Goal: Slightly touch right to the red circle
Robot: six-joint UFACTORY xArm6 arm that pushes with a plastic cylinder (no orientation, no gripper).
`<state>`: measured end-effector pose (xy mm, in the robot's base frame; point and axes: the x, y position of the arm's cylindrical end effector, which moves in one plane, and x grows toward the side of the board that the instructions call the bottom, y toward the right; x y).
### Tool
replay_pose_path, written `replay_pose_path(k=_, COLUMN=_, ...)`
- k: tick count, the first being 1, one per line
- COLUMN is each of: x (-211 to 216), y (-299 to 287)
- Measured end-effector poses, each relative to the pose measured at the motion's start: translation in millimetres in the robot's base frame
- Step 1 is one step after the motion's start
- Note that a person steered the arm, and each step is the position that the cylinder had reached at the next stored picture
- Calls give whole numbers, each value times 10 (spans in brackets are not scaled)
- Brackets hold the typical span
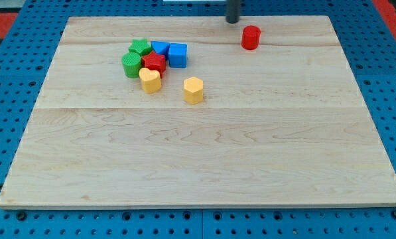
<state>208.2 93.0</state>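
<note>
The red circle [251, 37], a short red cylinder, stands near the view's top, right of centre, on the wooden board [198, 153]. My tip [233, 20] is at the board's top edge, just up and left of the red circle, a small gap apart from it. The rod enters from the view's top.
A cluster sits at the upper left: a green star [140, 47], a green circle [131, 65], a blue block [160, 48], a blue cube [178, 55], a red star [154, 64] and a yellow heart [150, 79]. A yellow hexagon [193, 89] stands alone to its right.
</note>
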Motion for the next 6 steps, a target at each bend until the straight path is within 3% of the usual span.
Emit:
replay_pose_path(k=1, x=483, y=142)
replay_pose_path(k=3, x=810, y=824)
replay_pose_path(k=4, x=1030, y=571)
replay_pose_path(k=5, x=971, y=609)
replay_pose_path(k=6, x=624, y=839)
